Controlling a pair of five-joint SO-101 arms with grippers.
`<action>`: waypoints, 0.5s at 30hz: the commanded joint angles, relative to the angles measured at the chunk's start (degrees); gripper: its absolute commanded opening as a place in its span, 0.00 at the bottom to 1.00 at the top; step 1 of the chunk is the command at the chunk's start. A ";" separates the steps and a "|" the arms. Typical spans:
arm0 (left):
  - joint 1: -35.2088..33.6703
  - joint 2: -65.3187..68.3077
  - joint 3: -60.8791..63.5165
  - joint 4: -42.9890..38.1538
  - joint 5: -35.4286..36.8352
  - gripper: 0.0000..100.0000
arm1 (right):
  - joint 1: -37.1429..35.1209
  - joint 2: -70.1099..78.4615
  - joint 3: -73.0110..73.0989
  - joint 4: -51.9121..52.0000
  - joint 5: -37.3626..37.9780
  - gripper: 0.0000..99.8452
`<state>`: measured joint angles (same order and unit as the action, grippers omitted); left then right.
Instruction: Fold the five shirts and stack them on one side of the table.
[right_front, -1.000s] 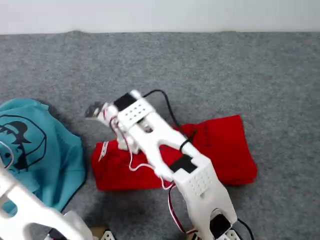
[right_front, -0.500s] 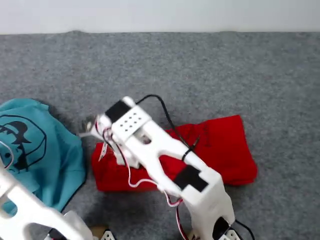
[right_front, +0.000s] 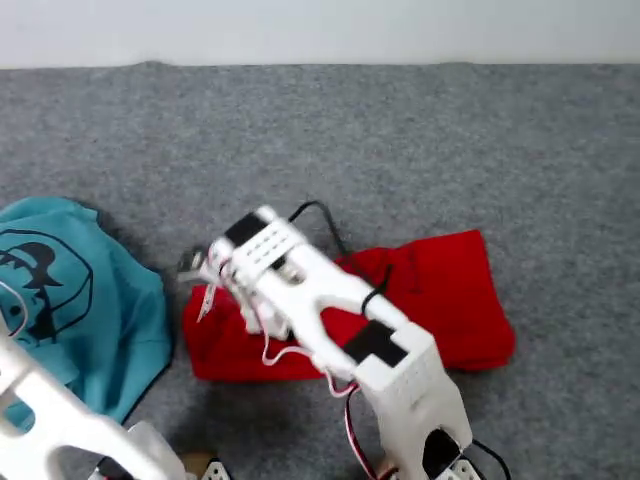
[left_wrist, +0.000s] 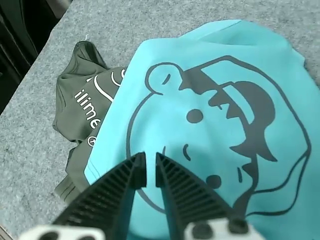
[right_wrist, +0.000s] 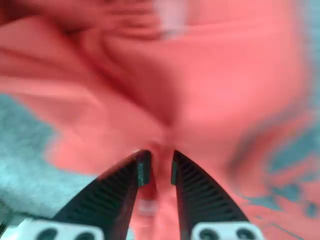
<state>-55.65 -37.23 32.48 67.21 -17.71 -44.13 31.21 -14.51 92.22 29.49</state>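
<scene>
The red shirt (right_front: 450, 290) lies near the middle of the worktop (right_front: 400, 140), toward its near edge, folded into a rough oblong that runs left to right. Its cloth is soft and matte, creased along the top, with a small white label (right_front: 207, 298) at its left end. The worktop is covered in a grey, felt-like pile with a fine nap.

The right arm (right_front: 330, 300), made of white plastic blocks with black patches and loose black cabling, reaches from the near edge across the red shirt toward the far left. The right gripper (right_front: 195, 265) sits low over the shirt's left part. In the right wrist view its black ribbed jaws stand slightly parted over rumpled red fabric (right_wrist: 225, 75), and the right gripper (right_wrist: 158, 160) seems to grip nothing, though the blur makes that hard to judge.

A teal shirt (right_front: 110, 300) lies at the left side, close beside the red one, smooth and rounded at its far edge and printed with a dark cartoon outline. The left arm (right_front: 50, 410) crosses the near-left corner above it. The left gripper (left_wrist: 149, 157) hangs over the print on the teal shirt (left_wrist: 210, 40), its jaws drawn almost together with only a thin slit between them and nothing held. An olive shirt (left_wrist: 75, 107) with white lettering lies bunched beneath the teal one, poking out along one side.
</scene>
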 joint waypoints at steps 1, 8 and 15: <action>0.26 -0.53 -2.07 -1.41 -0.53 0.05 | 5.05 -0.22 -7.12 0.48 1.67 0.08; 0.44 -0.53 -2.07 -1.41 -0.53 0.05 | 3.30 -1.45 -12.92 11.03 2.11 0.08; 0.53 -0.53 -2.07 -1.41 -0.53 0.05 | -6.55 -10.68 -5.54 10.68 -2.90 0.07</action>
<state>-55.65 -37.23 32.48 67.21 -17.80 -46.59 26.37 -21.80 100.48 29.14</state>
